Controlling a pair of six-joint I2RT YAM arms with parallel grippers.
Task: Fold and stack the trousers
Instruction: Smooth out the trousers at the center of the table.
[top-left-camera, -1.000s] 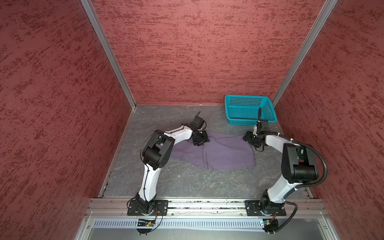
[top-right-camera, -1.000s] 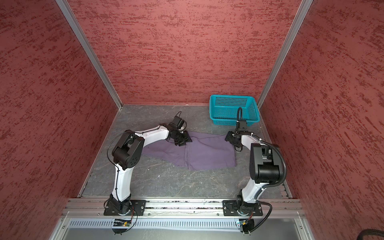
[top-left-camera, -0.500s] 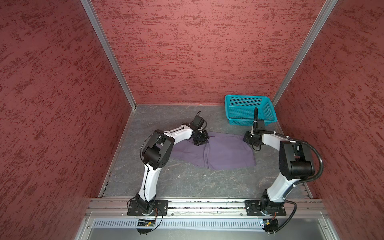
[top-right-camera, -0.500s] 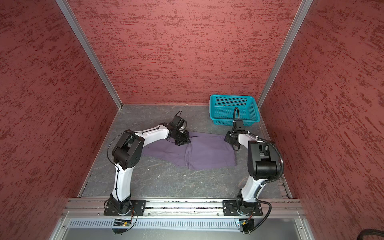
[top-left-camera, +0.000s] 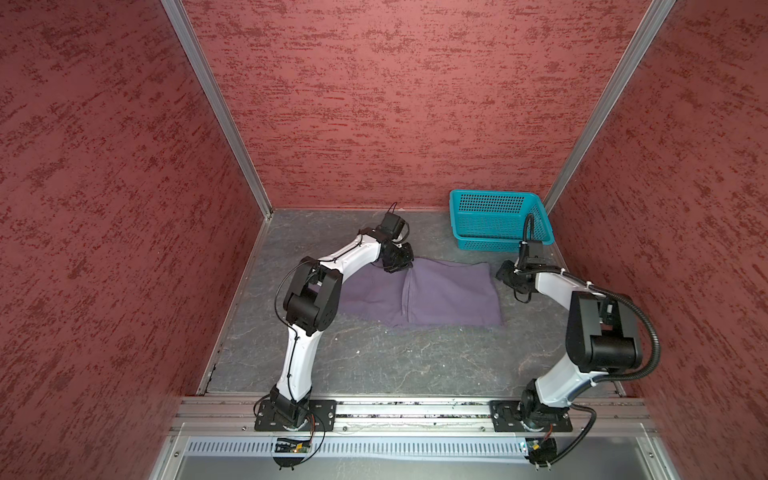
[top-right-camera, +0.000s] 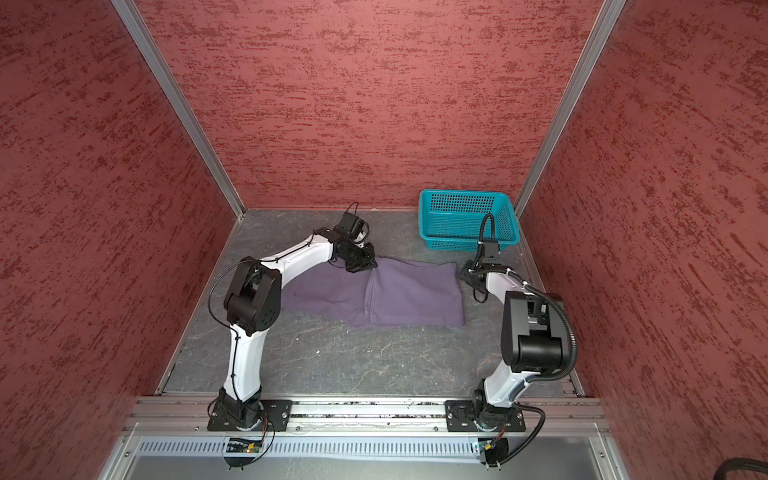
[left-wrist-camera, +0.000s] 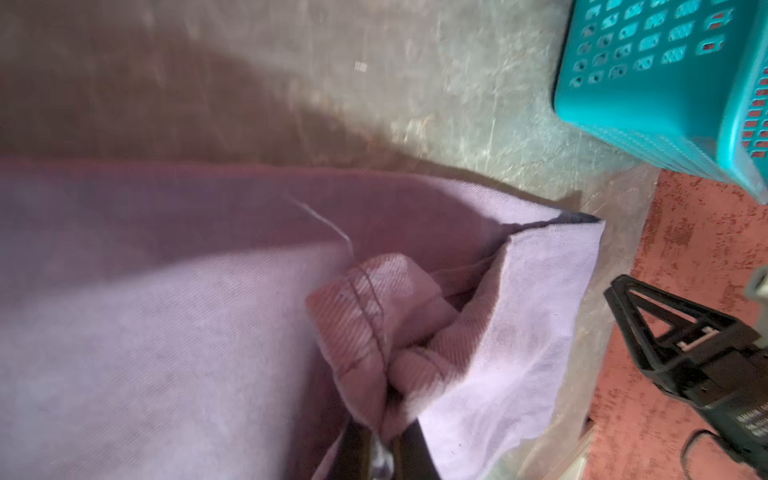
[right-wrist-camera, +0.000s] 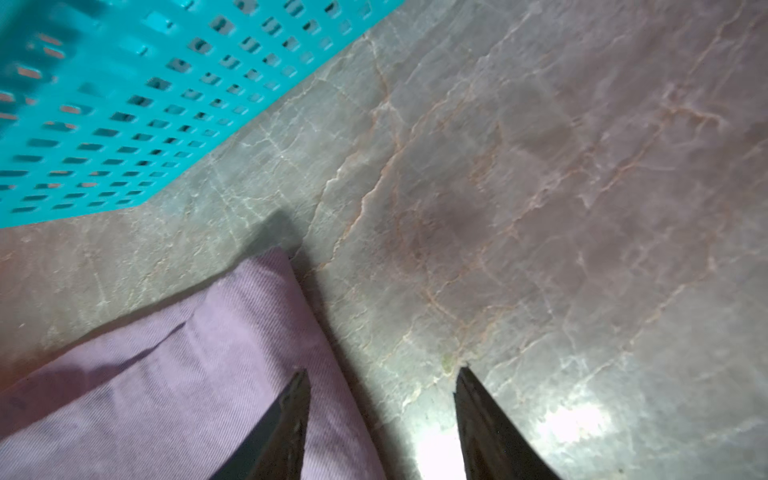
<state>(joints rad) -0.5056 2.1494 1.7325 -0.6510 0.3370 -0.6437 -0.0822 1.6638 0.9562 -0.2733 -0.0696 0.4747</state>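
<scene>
The dusty-purple trousers (top-left-camera: 449, 295) (top-right-camera: 415, 295) lie flat on the grey floor in both top views, with one part folded over another. My left gripper (top-left-camera: 399, 262) (left-wrist-camera: 384, 451) sits at their far edge, near the middle. It is shut on a bunched fold of the trousers (left-wrist-camera: 374, 324). My right gripper (top-left-camera: 505, 276) (right-wrist-camera: 382, 378) stands open at the trousers' far right corner (right-wrist-camera: 232, 332). One of its fingers (right-wrist-camera: 295, 411) is over the cloth and the other is over bare floor. Nothing is between them.
A teal perforated basket (top-left-camera: 498, 220) (top-right-camera: 465, 226) (right-wrist-camera: 104, 104) stands at the back right, just behind the right gripper. Red walls close in three sides. A metal rail (top-left-camera: 415, 409) with both arm bases runs along the front.
The right gripper has drawn slightly to the right, off the trousers' corner. The left gripper has shifted a little toward the back wall with the cloth.
</scene>
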